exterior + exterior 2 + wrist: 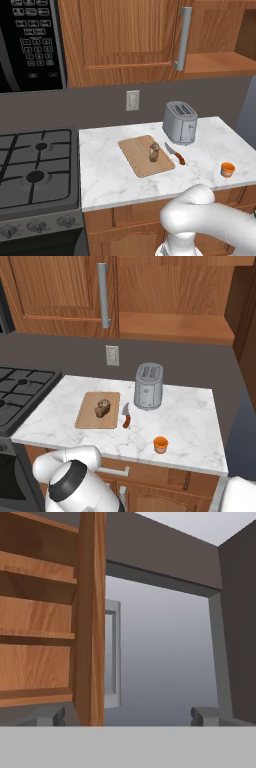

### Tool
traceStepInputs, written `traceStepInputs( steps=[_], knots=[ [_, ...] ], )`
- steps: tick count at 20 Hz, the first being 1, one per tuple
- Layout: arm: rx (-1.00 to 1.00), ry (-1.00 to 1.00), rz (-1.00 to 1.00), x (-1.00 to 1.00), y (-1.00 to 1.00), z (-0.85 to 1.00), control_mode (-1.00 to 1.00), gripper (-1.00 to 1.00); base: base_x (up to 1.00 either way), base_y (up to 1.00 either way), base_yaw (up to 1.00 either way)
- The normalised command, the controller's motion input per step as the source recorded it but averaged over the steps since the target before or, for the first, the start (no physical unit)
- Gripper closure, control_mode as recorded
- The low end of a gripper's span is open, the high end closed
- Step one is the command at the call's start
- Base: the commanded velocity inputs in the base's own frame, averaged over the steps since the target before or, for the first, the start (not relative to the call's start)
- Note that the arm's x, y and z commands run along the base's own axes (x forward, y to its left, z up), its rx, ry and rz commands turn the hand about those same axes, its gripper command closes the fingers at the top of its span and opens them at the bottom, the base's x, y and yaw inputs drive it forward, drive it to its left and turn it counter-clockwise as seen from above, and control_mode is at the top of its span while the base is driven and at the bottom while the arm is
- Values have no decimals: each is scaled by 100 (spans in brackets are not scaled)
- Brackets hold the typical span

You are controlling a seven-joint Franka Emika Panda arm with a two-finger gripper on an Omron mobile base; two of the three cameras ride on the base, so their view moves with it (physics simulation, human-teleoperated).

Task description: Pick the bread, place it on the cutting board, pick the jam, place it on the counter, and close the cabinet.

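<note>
Going from the left, a stove (35,170) sits beside the counter (110,175), with a microwave (30,42) above it. On the counter lies the cutting board (142,157), and the bread (154,152) rests on it, toward its right half, so that first step looks finished. Just right of the board lies a knife (176,155) with an orange handle, and behind that stands a toaster (180,122). Further right, near the front edge of the counter and well apart from the board, stands the jam (227,169); in the right base view the same jar (160,444) sits alone on the marble, so the second placing also seems done. What is left, by my reading, is the cabinet (125,40): its left door with the grey bar handle (183,39) is shut, but to the right a bare shelf (175,328) stands exposed, and a door (245,311) is swung out at the far right edge. In the hand view that door's edge (91,617) stands upright close in front, with the shelves to its left. The gripper (127,714) has its two finger tips (202,714) spread wide apart with nothing between them, seemingly lined up near the door for the push that would close it.
</note>
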Motion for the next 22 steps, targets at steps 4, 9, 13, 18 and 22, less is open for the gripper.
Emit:
traceStepInputs(
  steps=[4,9,13,18,22],
  knots=[
    [0,0,0,2,-3,0,-100,-100,0,0,0],
    [0,0,0,10,0,0,-100,-100,0,0,0],
    [0,0,0,15,0,0,-100,-100,0,0,0],
    [0,0,0,9,-3,0,-100,-100,0,0,0],
    [0,0,0,8,-3,0,-100,-100,0,0,0]
  ],
)
